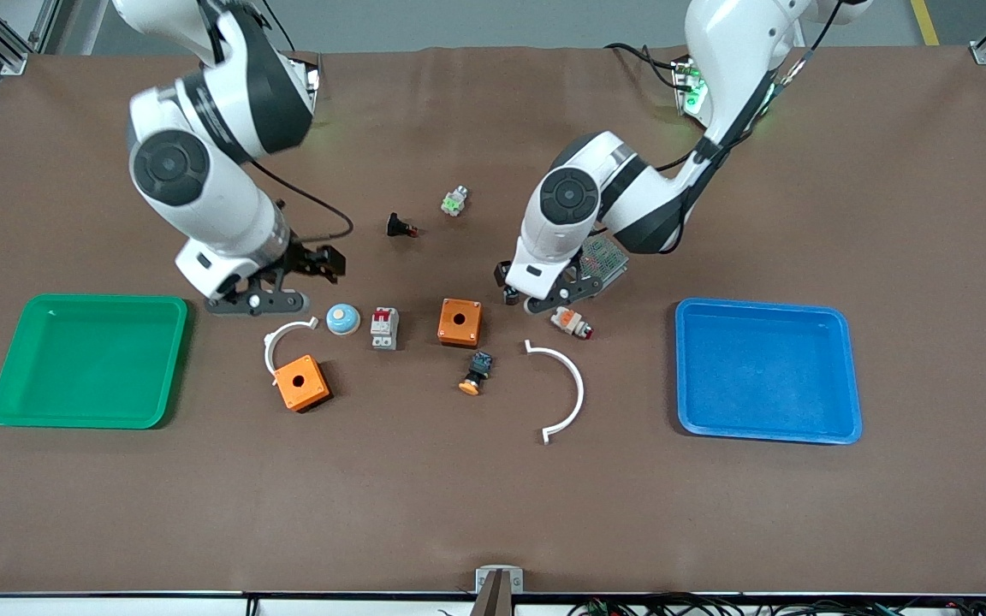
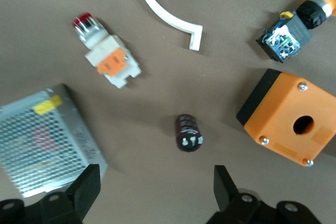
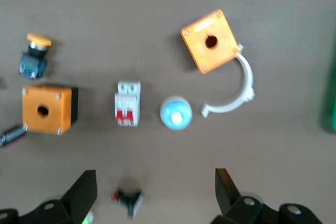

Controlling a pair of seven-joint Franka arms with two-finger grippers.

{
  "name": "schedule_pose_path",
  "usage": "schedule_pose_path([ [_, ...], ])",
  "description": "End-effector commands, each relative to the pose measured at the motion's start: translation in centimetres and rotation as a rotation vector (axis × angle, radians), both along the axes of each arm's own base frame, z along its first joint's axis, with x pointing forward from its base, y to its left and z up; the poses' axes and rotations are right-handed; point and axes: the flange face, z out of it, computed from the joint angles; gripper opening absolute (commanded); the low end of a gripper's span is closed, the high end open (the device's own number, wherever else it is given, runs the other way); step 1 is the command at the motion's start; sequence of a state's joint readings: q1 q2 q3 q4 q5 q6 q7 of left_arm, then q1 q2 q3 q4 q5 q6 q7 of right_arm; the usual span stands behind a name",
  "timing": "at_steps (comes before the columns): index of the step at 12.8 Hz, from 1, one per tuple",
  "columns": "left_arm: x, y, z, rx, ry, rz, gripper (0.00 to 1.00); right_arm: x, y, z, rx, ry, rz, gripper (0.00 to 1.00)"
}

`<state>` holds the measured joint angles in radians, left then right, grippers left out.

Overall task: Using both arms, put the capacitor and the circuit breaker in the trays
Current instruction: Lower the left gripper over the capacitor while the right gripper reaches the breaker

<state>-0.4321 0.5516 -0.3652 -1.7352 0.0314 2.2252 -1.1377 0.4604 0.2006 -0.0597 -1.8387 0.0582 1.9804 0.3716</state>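
Observation:
The capacitor [image 2: 189,133], a tiny black cylinder, lies on the brown mat beside an orange box [image 2: 287,116]. My left gripper [image 2: 156,179] is well above it, open; the capacitor sits just ahead of the fingertips, not between them. In the front view the left gripper [image 1: 536,295] mostly hides it. The circuit breaker [image 1: 384,328], white with red levers, lies flat between a blue dome button [image 1: 342,319] and that orange box [image 1: 460,322]; it also shows in the right wrist view as the circuit breaker [image 3: 127,103]. My right gripper [image 1: 292,281] hangs open and empty over the mat near the dome.
A green tray [image 1: 91,359] lies at the right arm's end and a blue tray [image 1: 767,370] at the left arm's end. A mesh metal box [image 1: 606,255], a white-and-orange part [image 1: 570,322], a second orange box [image 1: 301,382], two white arcs [image 1: 566,389] and several buttons lie around.

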Motion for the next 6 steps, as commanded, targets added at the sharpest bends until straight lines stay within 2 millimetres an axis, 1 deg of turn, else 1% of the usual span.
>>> schedule_pose_path([
  [1,-0.5,-1.8,-3.1,-0.012,-0.013,0.035,0.81,-0.6,1.5,-6.3,0.02,-0.043,-0.039,0.99],
  [2,-0.4,-2.0,-3.9,-0.025,-0.017,0.041,0.78,-0.7,2.7,-8.2,0.013,-0.04,-0.061,0.99],
  [3,-0.4,-2.1,-4.4,-0.029,-0.018,0.043,0.76,-0.9,3.7,-9.3,0.013,-0.047,-0.067,0.99],
  [5,-0.8,-2.3,-5.3,-0.024,-0.008,0.039,0.72,-0.9,5.0,-12.2,0.012,-0.061,-0.085,0.99],
  [6,-1.0,-2.6,-5.6,-0.024,-0.003,0.036,0.71,-1.2,5.9,-13.2,0.012,-0.064,-0.072,0.99],
])
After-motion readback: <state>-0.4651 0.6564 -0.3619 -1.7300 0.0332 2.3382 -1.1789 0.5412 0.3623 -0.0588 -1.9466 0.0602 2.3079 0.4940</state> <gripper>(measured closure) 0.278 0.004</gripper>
